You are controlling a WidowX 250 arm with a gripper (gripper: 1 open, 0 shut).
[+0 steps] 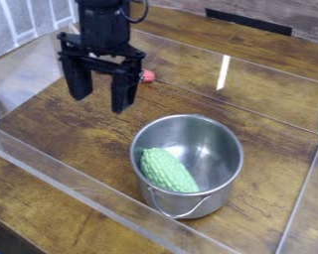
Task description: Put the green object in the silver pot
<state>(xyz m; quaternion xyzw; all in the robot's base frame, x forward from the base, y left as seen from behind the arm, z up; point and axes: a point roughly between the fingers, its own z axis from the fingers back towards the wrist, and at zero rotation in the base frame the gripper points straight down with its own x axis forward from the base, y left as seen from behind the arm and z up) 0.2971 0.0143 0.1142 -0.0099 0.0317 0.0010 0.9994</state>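
Note:
The green object [166, 170], light green and bumpy, lies inside the silver pot [223, 143], against its left inner wall. The pot stands on the wooden table at lower centre, with its wire handle loop [183, 207] hanging at the front. My black gripper [100, 95] hangs up and to the left of the pot, pointing down. Its two fingers stand wide apart with nothing between them.
A small red object [147, 75] lies on the table just behind the gripper's right finger. Clear plastic walls [69, 179] enclose the work area on the left, front and right. A white strip [225, 71] of reflected light shows behind the pot.

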